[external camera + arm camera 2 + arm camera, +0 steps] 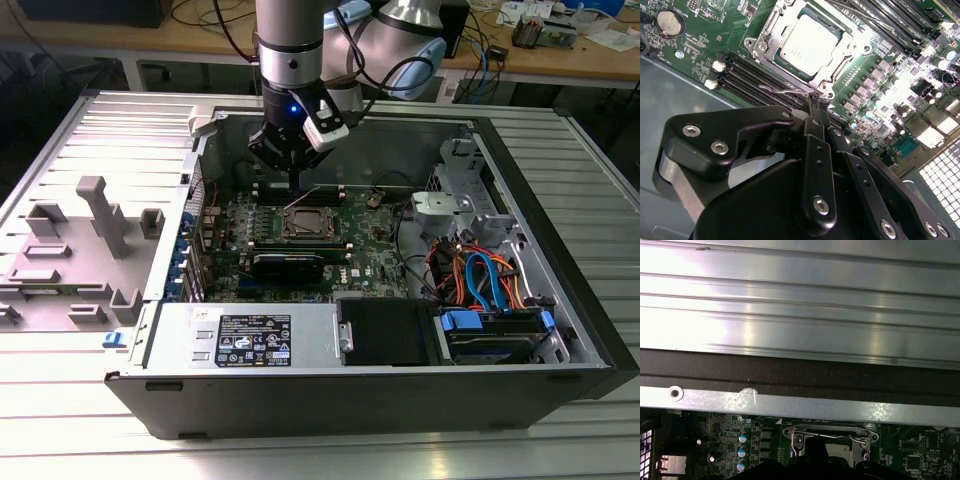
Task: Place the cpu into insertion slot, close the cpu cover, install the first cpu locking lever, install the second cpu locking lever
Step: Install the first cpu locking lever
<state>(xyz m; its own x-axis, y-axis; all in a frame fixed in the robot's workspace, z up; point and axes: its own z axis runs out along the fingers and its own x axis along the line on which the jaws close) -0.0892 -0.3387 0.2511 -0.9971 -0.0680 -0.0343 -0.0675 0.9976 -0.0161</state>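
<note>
Working, apparently, at a cpu locking lever (782,92), the gripper (294,185) narrowed almost shut at 12 o'clock of the insertion slot (288,222) in the exterior view, the cpu (812,42) seated under the lowered cpu cover (767,35), calling for a steady hooking push.

Ribbed silver metal table (300,455), slats running across. Open black computer case (300,400) lies flat on it, directly under the gripper (293,185), open side up. On the exterior view's left of the gripper, just beside the case wall, a cluster of grey plastic fixtures (100,215) stands on the slats. A small blue piece (113,338) lies at the case's near corner. In the first wrist view, bare slats (790,300) run beyond the case rim.
</note>
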